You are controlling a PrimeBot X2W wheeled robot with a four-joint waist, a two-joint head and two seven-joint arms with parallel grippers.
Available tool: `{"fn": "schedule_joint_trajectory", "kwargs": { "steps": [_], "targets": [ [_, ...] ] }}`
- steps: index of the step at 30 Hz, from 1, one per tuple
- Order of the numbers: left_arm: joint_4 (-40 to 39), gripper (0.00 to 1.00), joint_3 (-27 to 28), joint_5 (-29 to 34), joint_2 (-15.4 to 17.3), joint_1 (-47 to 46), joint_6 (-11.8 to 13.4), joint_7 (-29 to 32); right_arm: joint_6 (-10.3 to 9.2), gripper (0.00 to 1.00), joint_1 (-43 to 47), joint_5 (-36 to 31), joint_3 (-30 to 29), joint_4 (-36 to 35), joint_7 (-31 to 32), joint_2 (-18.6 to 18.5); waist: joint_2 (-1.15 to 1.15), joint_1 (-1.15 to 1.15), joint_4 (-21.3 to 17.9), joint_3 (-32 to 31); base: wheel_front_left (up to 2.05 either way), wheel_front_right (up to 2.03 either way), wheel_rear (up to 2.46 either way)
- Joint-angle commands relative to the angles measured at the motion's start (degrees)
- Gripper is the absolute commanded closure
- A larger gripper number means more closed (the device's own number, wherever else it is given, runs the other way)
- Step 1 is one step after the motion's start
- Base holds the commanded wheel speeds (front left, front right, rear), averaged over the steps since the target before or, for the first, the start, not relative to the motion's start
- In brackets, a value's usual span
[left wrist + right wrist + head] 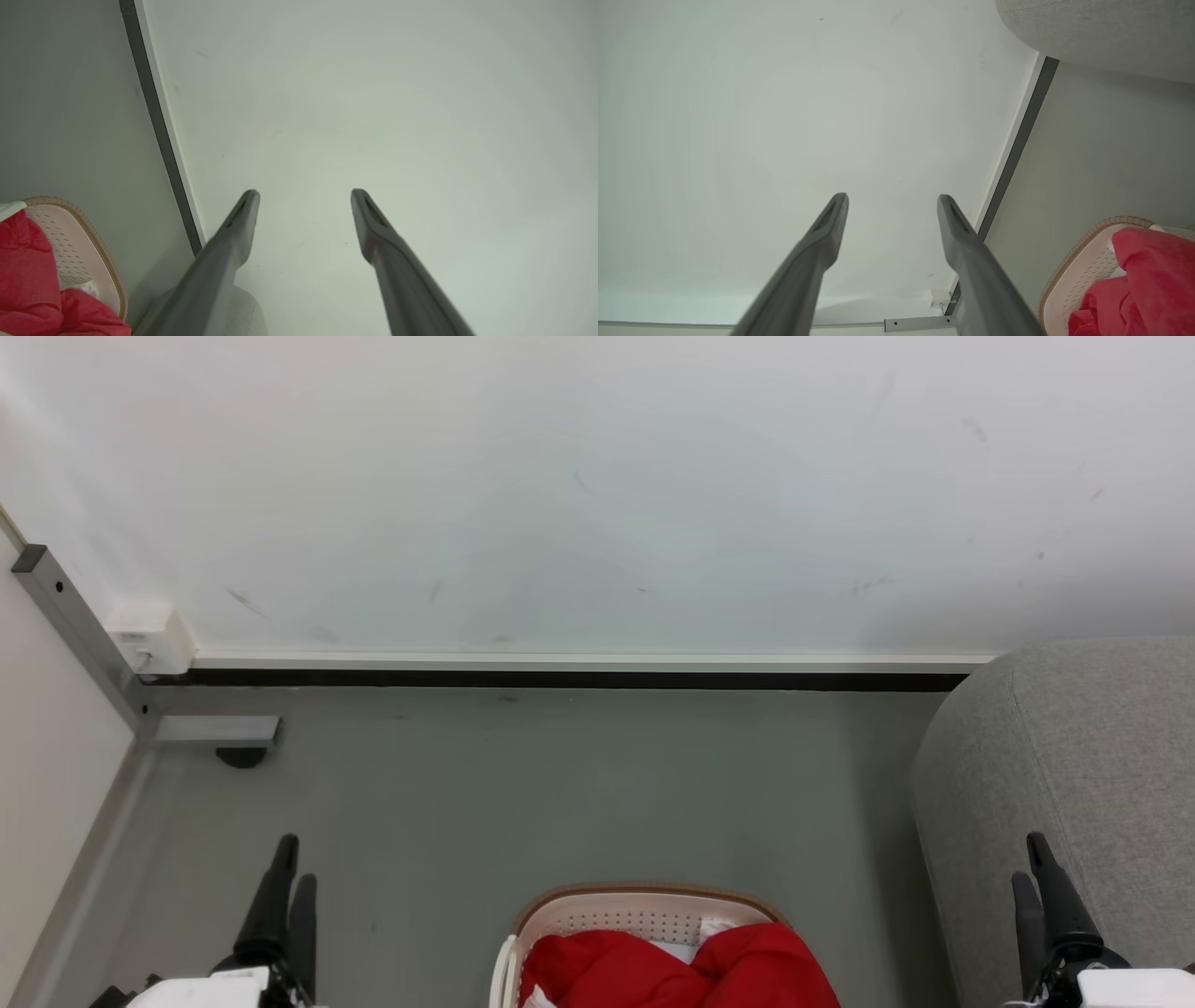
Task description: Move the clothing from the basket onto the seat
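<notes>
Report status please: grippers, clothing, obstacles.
Left gripper and right gripper open, holding nothing. Red clothing in laundry basket. Grey sofa to basket's right, no obstacle seen between.

Left gripper (298, 860) and right gripper (1027, 858), long tapered dark-grey fingers (402, 280), slotted tips, white wrist housings (201, 987)

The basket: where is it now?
Head view, bottom centre: the basket stands on the floor, holding the clothing, with the seat to its right.

Home-like room with sofa (1074, 775), laundry basket (644, 903), plain wall (597, 495).
</notes>
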Motion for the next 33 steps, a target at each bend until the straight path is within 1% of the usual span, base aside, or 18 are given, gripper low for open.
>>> {"fn": "schedule_joint_trajectory", "kwargs": {
  "steps": [1, 6, 16, 25, 33],
  "targets": [
    [-1.5, 0.00, 0.0, 1.0, 0.3, -1.3, -0.4, -0.4, -0.01, 0.00, -1.5, -0.7, 0.0, -1.3, -0.4, -0.4, 0.00, 0.00, 0.0, 0.0, 0.00, 0.00, 0.00],
    [-2.9, 0.00, -0.2, 4.0, 0.4, -1.2, -0.5, -1.7, -0.02, 0.00, -1.8, -2.9, 0.1, -2.2, -1.1, 0.1, 0.00, 0.00, -0.2, 0.1, 0.00, 0.00, 0.00],
    [-5.2, 0.00, -0.6, 14.4, 0.7, -1.1, -0.7, -4.1, -0.03, 0.00, -2.0, -10.3, -0.1, -4.3, -2.5, 1.0, 0.00, 0.00, -0.4, 0.3, 0.00, 0.00, 0.00],
    [-6.3, 0.00, -0.9, 24.8, 0.6, -0.5, -0.9, -6.0, -0.04, 0.00, -2.1, -22.0, 0.0, -3.8, -3.5, 1.7, 0.00, 0.00, -0.4, 0.3, 0.00, 0.00, 0.00],
    [-7.0, 0.00, -1.3, 34.4, 0.6, -0.1, -1.1, -7.6, -0.04, 0.00, -2.5, -33.9, -0.8, -2.3, -4.4, 2.3, 0.00, 0.00, -0.5, 0.2, 0.00, 0.00, 0.00]
  ]
}}
